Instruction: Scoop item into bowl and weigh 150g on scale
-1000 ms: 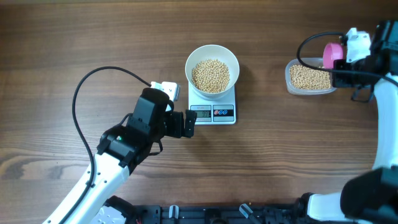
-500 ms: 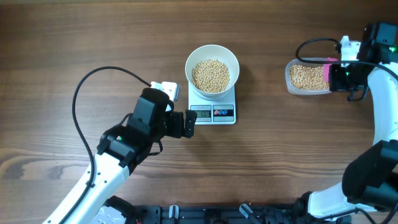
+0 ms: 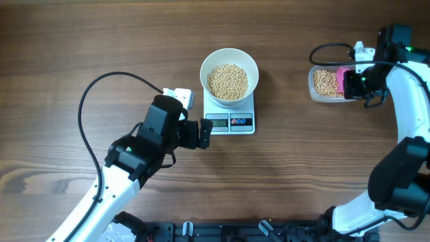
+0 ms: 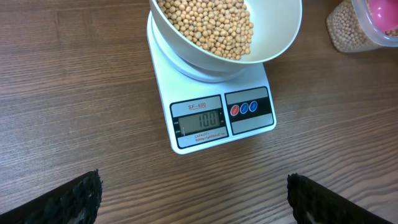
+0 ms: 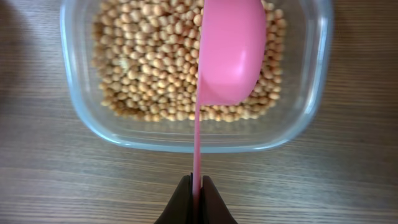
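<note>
We note, L to R, on the wooden table (image 3: 302, 175):

Left arm: lies diag. from the lower-left corner, black cable looped above it. The left gripper (image 3: 204, 133) hangs just beside the left edge of the scale (image 3: 230, 117), level w/ its display. Fingers spread wide and holding nothing; in the wrist view the two dark fingertips (image 4: 74, 199) sit at opposite lower corners w/ bare wood between. A white camera mount is fixed to the wrist, near the scale's left side.

Centre: scale is flat on the table, display (image 4: 199, 120) and button panel along the edge nearest the robot. Digits appear to read 100, not sharp. The bowl (image 3: 207, 64) stands upright on the platform and overhangs it on the far side. We see the beans (image 3: 227, 82) heaped in its middle, white wall showing all round.

Right: clear tub (image 3: 312, 84) sits well apart from the scale, more beans inside covering its floor. The pink scoop (image 5: 231, 50) has its cup inside the tub outline, right of centre, over the beans; contact w/ them we cannot tell. Its thin handle runs straight back over the near rim.

Right gripper (image 5: 194, 186): fingers pressed together, pinching the handle end, just outside the tub's near wall.
</note>
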Controlling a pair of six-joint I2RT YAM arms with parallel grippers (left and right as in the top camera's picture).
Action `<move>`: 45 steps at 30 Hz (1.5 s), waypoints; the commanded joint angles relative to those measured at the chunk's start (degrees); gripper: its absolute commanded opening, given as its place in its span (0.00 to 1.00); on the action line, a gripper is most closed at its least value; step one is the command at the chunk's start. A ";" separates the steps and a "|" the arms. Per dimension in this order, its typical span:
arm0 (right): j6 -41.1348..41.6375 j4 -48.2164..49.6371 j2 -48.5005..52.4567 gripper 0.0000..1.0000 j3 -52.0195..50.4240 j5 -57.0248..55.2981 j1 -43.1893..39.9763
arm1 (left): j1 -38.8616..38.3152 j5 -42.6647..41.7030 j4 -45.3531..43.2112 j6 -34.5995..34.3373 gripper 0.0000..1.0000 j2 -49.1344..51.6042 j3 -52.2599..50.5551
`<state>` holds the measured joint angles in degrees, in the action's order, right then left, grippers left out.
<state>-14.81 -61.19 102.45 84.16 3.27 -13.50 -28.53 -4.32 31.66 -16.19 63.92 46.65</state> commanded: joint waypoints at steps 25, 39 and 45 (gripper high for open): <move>-6.23 -2.49 2.03 0.04 -1.25 22.38 -4.09 | 0.28 0.55 -0.17 0.96 1.00 0.17 0.17; -7.52 -2.49 2.08 0.04 -4.70 37.57 -16.04 | 0.28 0.55 -0.17 0.96 1.00 0.17 0.17; -7.65 -3.28 2.14 0.04 -4.81 45.81 -22.80 | 0.28 0.55 -0.17 0.96 1.00 0.17 0.17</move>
<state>-21.15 -63.86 103.94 79.96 43.75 -34.13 -28.53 -4.32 31.66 -16.19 63.92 46.65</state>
